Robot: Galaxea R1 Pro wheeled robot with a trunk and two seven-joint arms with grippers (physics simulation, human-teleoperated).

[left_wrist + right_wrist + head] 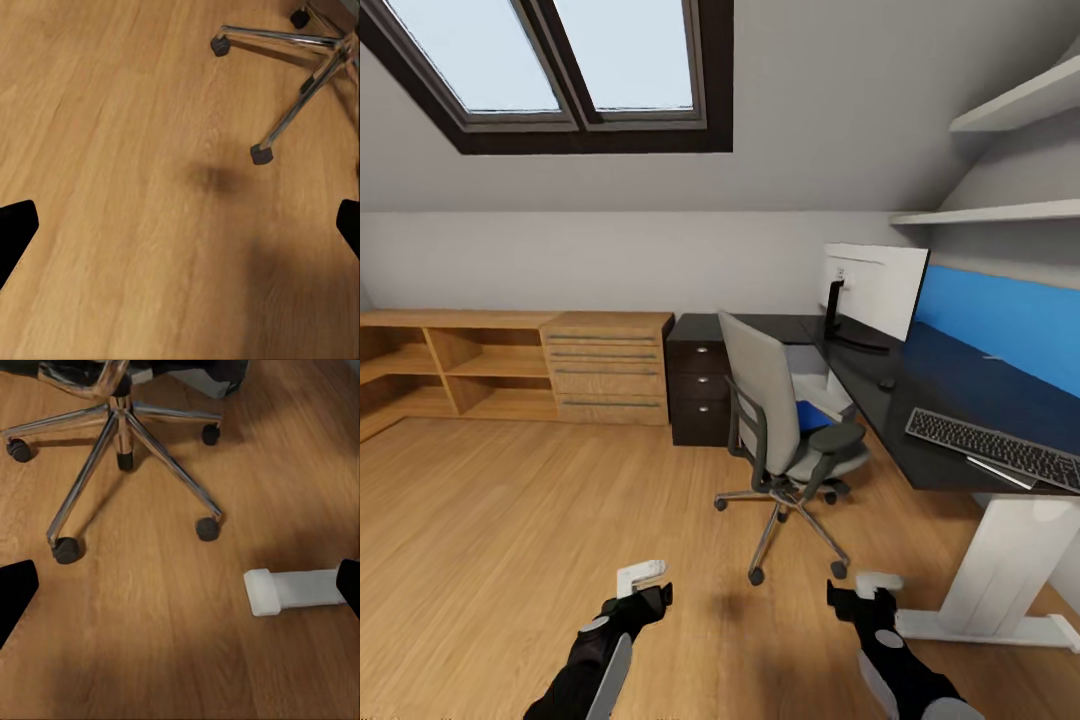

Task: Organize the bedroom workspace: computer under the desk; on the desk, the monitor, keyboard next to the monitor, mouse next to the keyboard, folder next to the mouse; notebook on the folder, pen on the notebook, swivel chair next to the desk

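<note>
Two grippers hang low over the light wood floor in the head view, the left gripper and the right gripper, each with its fingers spread wide and nothing between them; in the wrist views the dark fingertips sit far apart at the picture's edges over bare boards. Just ahead stands the swivel chair, grey with black armrests, its seat turned toward the desk and its chrome base on casters close before the right gripper. On its seat lies the blue folder, partly hidden by the backrest. The chair stands just beside the black desk, which has a blue back panel and white legs, one white foot showing in the right wrist view. On the desk stand the monitor, its white back facing the room, the small dark mouse near it, and the keyboard nearer the front edge. A pale box under the desk behind the chair may be the computer, though I cannot tell. A dark drawer cabinet and a low wooden shelf unit line the far wall.
</note>
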